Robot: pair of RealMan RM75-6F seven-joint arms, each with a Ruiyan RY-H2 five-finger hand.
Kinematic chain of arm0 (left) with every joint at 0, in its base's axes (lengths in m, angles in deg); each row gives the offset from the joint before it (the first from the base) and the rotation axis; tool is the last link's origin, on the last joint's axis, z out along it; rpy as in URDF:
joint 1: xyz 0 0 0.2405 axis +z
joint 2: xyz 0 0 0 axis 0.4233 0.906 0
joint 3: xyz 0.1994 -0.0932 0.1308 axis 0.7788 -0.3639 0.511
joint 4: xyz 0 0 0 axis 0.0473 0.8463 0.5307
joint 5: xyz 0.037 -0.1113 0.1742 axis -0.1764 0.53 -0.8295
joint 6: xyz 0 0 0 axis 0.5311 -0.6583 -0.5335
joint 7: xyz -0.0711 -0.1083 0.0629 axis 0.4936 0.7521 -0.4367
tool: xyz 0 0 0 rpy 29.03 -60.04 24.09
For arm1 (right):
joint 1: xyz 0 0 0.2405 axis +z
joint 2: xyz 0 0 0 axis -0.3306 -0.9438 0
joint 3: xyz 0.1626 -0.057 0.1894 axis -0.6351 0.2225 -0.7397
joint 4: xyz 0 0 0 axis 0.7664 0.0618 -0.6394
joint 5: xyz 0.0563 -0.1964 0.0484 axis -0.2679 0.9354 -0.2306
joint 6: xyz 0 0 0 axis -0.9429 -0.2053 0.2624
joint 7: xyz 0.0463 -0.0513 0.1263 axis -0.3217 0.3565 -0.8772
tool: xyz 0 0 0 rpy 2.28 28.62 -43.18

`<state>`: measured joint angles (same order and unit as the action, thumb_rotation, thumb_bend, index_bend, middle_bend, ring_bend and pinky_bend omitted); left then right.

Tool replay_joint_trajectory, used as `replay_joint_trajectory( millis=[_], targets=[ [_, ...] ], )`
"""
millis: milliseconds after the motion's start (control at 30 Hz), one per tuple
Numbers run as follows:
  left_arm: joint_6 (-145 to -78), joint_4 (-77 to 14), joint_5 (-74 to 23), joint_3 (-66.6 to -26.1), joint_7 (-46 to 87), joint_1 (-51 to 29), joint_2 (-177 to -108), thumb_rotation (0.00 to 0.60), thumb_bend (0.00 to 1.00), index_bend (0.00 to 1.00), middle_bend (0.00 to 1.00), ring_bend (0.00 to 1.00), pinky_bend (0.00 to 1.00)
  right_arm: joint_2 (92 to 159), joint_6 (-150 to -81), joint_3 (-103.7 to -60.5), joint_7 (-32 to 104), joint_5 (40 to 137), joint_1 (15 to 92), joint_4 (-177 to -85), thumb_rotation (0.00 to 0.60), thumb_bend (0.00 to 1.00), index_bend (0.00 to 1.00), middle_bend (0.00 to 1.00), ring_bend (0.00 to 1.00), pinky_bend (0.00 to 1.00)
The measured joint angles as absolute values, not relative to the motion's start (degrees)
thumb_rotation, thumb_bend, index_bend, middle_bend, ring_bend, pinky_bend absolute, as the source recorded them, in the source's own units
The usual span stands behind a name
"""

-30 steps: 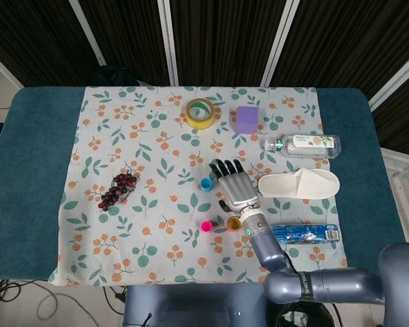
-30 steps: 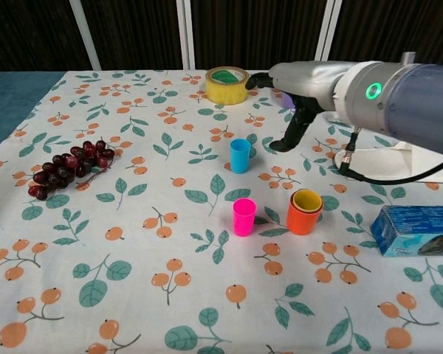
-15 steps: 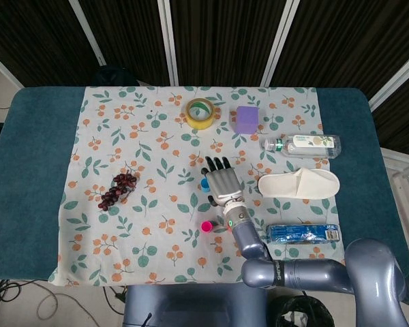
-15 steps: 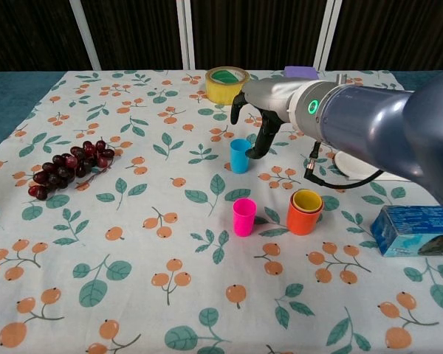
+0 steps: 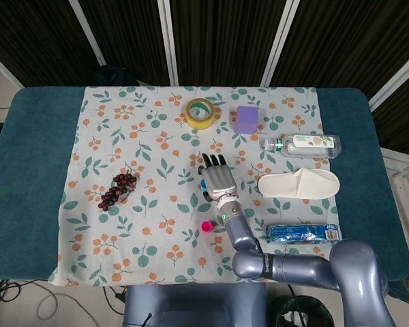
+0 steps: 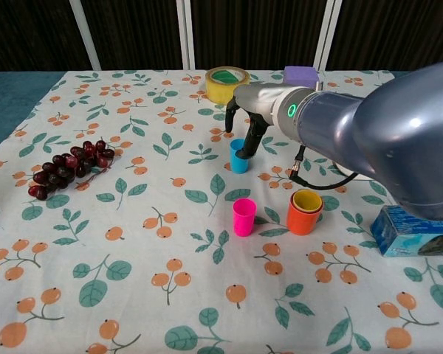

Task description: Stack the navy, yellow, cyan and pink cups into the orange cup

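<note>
My right hand (image 6: 245,125) hangs over the cyan cup (image 6: 238,158), fingers (image 6: 243,146) curled down at its rim; whether they grip it I cannot tell. The cup stands upright on the floral cloth (image 6: 133,243) covering the tabletop. Nearer to me, the pink cup (image 6: 244,217) stands just left of the orange cup (image 6: 303,214), which has the yellow cup (image 6: 307,200) nested in it. Grapes (image 6: 65,166) lie well to the left, and a tape roll (image 6: 227,84) sits behind the hand.
</note>
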<state>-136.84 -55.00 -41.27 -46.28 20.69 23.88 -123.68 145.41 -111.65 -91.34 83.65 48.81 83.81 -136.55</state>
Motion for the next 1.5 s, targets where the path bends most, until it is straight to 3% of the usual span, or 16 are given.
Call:
replay_joint_trajectory(
  millis=[667,967,1167,1500],
  targets=[
    [-136.75,-55.37,-40.96,-46.50,20.53,23.79,-123.33,0.600,0.77,0.15,0.01,0.00,0.00,147.36,-109.60,-91.85,82.79,47.73,84.46,-131.87,0.600,0.40,0.49,0.00,0.01,0.06],
    [-136.85,-55.05,-41.00,-46.40,20.93,23.95,-123.35,0.600,0.77,0.15,0.01,0.00,0.00,146.94,-109.59,-91.98,81.79,48.53,83.90,-132.48,0.600,0.40,0.51,0.00,0.01,0.06],
    [-136.79,-55.02,-41.03,-46.36,20.85,23.93,-123.35,0.600,0.77,0.15,0.01,0.00,0.00,143.77,-111.55,-91.54,82.26,50.36,83.00,-138.20,0.600,0.40,0.51,0.00,0.01,0.06],
    [-137.17,-54.95,-41.39,-46.34,20.47,23.92,-123.59,0.600,0.77,0.15,0.01,0.00,0.00,131.54,-117.90,-87.60,85.75,54.03,79.00,-160.52,0.600,0.40,0.51,0.00,0.01,0.06]
  ],
)
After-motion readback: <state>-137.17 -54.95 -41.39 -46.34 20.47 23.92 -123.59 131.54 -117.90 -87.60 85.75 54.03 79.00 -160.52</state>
